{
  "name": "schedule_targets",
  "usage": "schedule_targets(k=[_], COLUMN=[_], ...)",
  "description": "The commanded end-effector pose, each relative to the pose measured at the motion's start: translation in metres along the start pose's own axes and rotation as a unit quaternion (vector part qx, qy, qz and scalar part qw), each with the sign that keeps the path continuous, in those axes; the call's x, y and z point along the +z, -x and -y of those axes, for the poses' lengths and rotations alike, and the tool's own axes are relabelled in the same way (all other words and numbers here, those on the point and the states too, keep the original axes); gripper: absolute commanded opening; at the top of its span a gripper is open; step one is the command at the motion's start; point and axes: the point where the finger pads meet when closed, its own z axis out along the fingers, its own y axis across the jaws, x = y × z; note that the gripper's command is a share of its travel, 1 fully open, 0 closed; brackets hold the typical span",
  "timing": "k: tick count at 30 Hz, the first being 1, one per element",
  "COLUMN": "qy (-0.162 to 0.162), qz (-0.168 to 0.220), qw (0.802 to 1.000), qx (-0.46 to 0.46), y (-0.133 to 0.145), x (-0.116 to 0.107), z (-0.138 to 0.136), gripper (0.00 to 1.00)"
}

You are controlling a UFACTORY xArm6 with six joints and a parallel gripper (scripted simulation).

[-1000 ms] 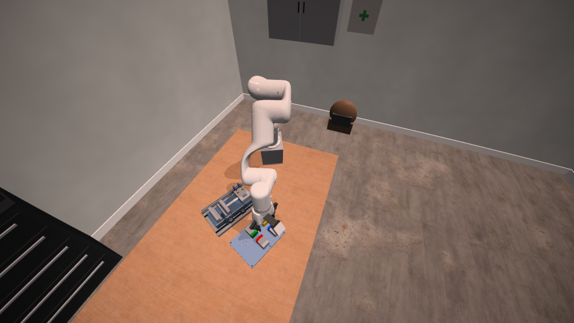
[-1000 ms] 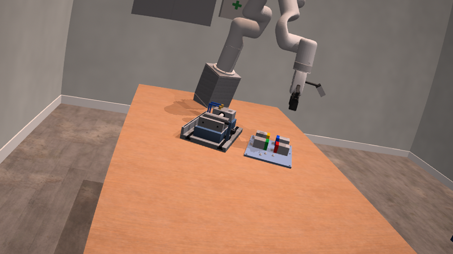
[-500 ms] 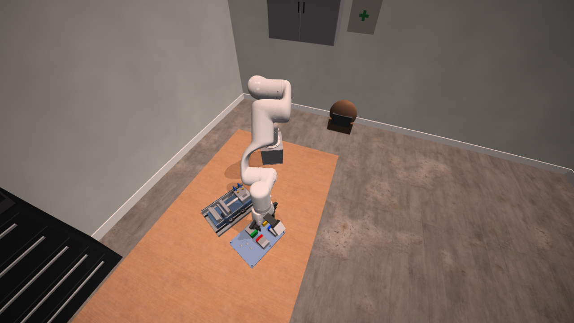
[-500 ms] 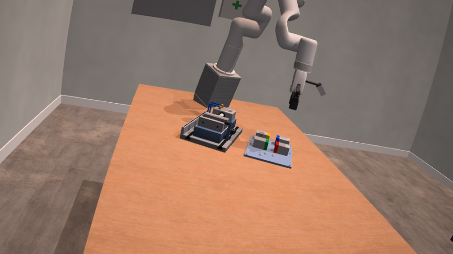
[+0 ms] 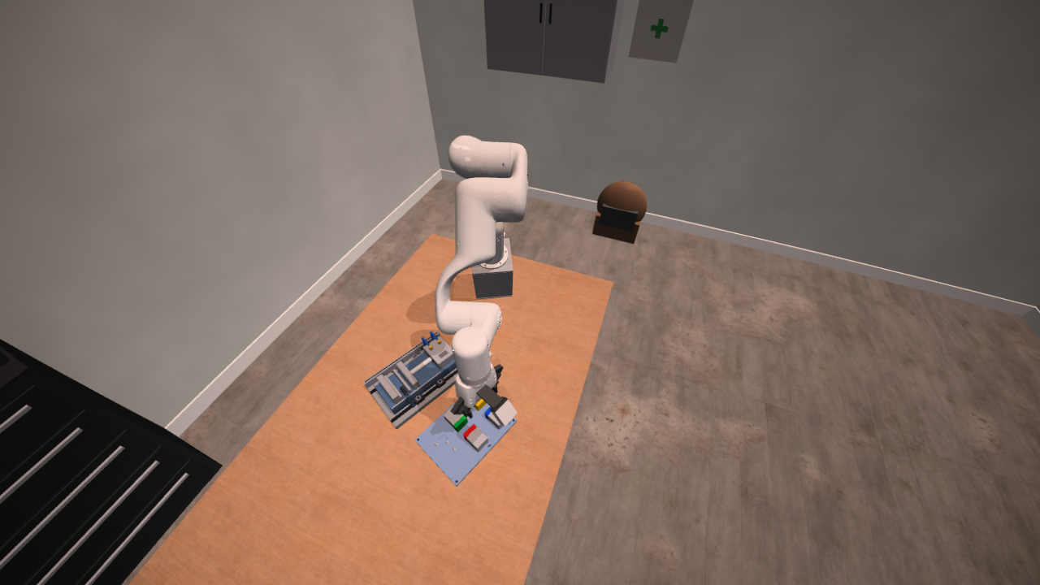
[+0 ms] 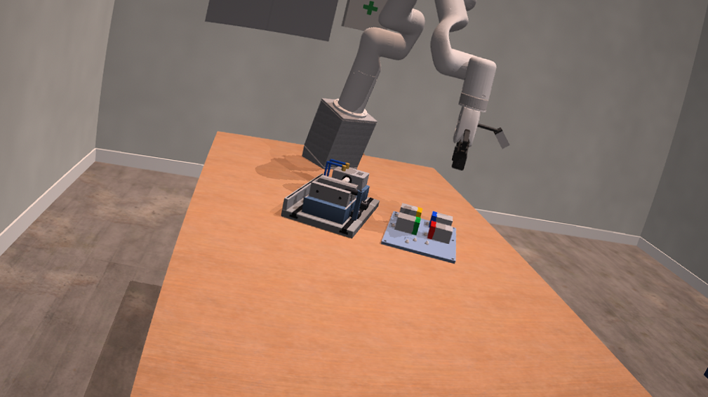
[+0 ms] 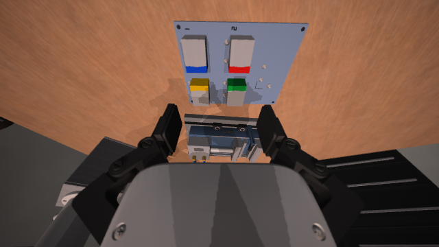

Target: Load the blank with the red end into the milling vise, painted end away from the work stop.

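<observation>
- The gripper [image 5: 479,391] [image 6: 460,158] [image 7: 219,114] is spread wide with nothing between its fingers, held well above the infeed plate [image 5: 457,469] [image 6: 418,249] [image 7: 281,51], presumably so that a blank can be straddled without its neighbours being knocked.
- The blank with the red end [image 5: 476,437] [image 6: 441,232] [image 7: 241,53] lies flat on the infeed plate, ungripped; loading is judged to be at the approach stage.
- Its red end is turned towards the green-ended blank [image 5: 460,422] [image 6: 405,223] [image 7: 236,97], also on the plate. Its heading must be checked before seating, since paint is wanted away from the work stop.
- Small pins [image 5: 455,448] [image 6: 426,242] [image 7: 264,66] stand on the plate, probably to locate blanks; a straight lift seems safest.
- The yellow-ended blank [image 5: 479,404] [image 6: 409,210] [image 7: 201,97] and blue-ended blank [image 5: 488,413] [image 6: 442,219] [image 7: 195,51] are likewise kept on the plate, where all the others must remain.
- The vise [image 5: 427,407] [image 6: 327,209] [image 7: 202,131] is set on the bench [image 5: 348,473] [image 6: 387,329] [image 7: 103,51] beside the infeed plate, so only a short transfer is needed.
- A grip high on the sides is advised, as little of the blank will be left above the jaws once it is seated.
</observation>
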Motion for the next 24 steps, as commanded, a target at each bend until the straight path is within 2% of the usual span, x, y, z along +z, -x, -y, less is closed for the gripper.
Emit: schedule_targets(k=[1, 12, 22, 24], qy=[0.002, 0.002, 0.002, 0.002], qz=[-0.002, -0.002, -0.002, -0.002], qw=[1.000, 1.000, 1.000, 1.000], qx=[0.000, 0.000, 0.000, 0.000], y=[-0.001, -0.001, 0.037, 0.037], x=[-0.003, -0.005, -0.009, -0.009], z=[-0.001, -0.001, 0.002, 0.002], gripper=[1.00, 1.00, 1.00, 1.00])
